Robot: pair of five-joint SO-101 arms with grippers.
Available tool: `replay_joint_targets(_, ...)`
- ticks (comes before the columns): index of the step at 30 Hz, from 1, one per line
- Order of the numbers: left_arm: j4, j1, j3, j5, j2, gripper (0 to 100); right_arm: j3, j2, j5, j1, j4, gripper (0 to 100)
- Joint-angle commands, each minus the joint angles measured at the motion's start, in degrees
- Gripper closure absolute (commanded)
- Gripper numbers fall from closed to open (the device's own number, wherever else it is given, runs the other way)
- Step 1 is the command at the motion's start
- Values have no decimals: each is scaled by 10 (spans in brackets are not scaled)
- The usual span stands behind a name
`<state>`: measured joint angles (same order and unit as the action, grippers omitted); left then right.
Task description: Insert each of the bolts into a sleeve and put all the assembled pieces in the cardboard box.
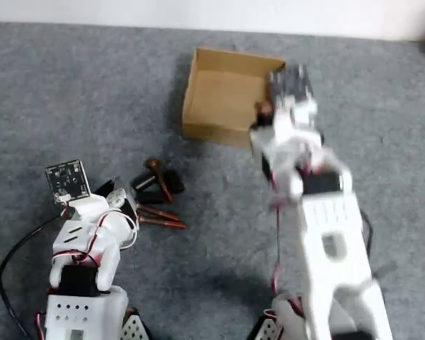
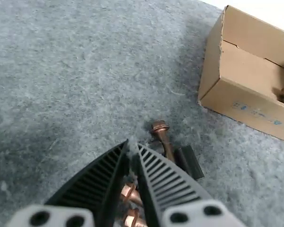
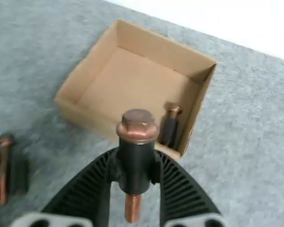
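Evidently the right gripper is brought to the right side of the cardboard box so that its load can drop inside. Its fingers are clamped on the black sleeve of an assembled piece, which is held upright with the copper bolt head on top and the threaded end poking out below. One finished piece already sits in the box against its right wall, so I judge this to be the second delivery, with the release not yet made.

The left gripper hangs low over the carpet, left of the box and nearer the arms. It is right by the remaining parts, probably to take the next bolt. Its fingers are drawn almost together, and I see nothing pinched between the tips. Two loose bolts lie on the carpet under them. Just beyond the tips a third bolt lies against a black sleeve; whether it rests on it I cannot tell.
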<state>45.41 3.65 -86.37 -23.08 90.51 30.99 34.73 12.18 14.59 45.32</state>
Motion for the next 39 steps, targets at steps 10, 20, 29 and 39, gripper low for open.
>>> replay_joint_targets(10,0,2,29,3,1,960,-776,-639,32,-29,208,994)
replay_joint_targets(20,0,0,29,4,1,959,-1121,-905,32,-32,298,967)
replay_joint_targets(29,0,0,29,4,1,958,-1222,-931,29,-29,372,631)
replay_joint_targets(39,0,0,29,4,1,958,-1327,-879,28,-28,525,644)
